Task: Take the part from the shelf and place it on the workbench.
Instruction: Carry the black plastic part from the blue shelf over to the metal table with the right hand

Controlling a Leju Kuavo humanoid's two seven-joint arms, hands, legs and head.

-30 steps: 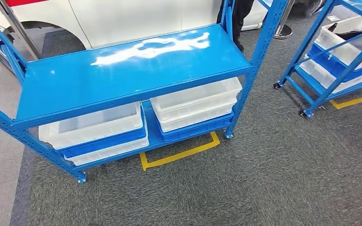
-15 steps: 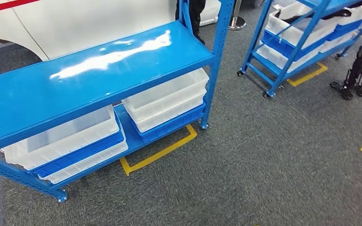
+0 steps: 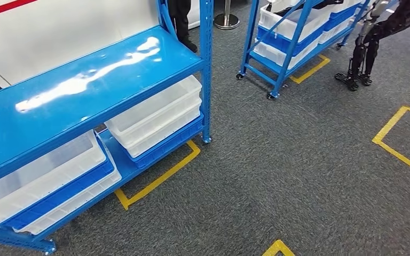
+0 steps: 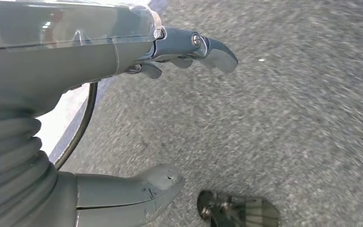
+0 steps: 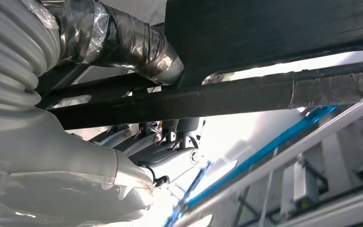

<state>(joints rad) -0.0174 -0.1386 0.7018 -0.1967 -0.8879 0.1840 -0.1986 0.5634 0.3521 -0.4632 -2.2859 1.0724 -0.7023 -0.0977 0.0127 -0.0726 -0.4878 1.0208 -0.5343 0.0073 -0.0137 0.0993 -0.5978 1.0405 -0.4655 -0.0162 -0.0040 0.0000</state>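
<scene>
A blue rack (image 3: pixel 85 85) with a bare glossy top is seen at left, white bins (image 3: pixel 155 114) stacked beneath it. A second rack (image 3: pixel 293 37) stands beyond (another robot (image 3: pixel 371 42) beside it). The left hand (image 4: pixel 123 118) hangs released, fingers apart; the dark part (image 5: pixel 274 61) is grasped by the right hand (image 5: pixel 137 127).

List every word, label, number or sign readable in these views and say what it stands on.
None can be read. The blue shelf, the white bins and the black part gripped by the right hand show no text. The yellow floor tape marks only plain outlines.
</scene>
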